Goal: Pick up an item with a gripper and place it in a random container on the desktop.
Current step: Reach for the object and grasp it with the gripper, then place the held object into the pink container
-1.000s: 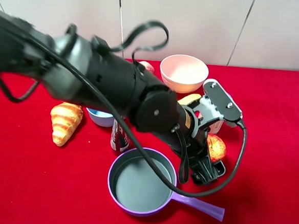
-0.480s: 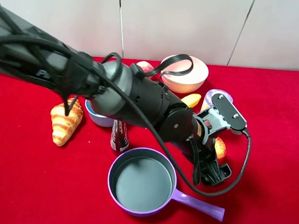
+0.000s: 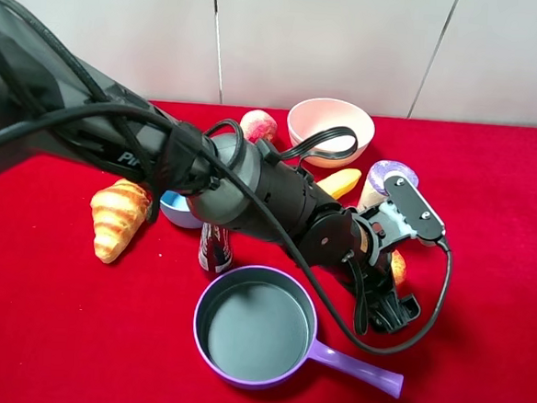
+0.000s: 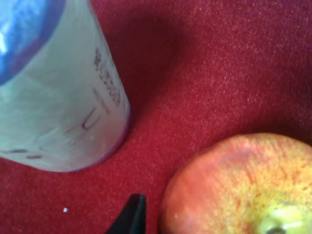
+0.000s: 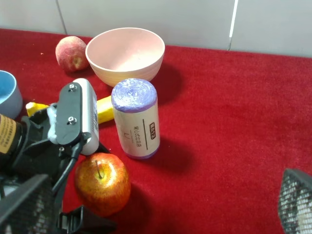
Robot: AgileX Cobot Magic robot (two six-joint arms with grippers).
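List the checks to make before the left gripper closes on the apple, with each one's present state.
1. Apple between the left gripper's fingers: cannot tell; one fingertip shows, beside it.
2. Fingertip clear of apple: ok, gap shows.
3. Roll apart from apple: ok.
4. Pink bowl upright, empty: ok.
5. Right gripper out of the way: ok, open.

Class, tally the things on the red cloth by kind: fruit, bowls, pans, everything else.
Fruit: 3 (apple, peach, banana)
Bowls: 2 (pink bowl, blue bowl)
Pans: 1 (purple pan)
Other: 3 (croissant, roll, dark can)
Total: 9
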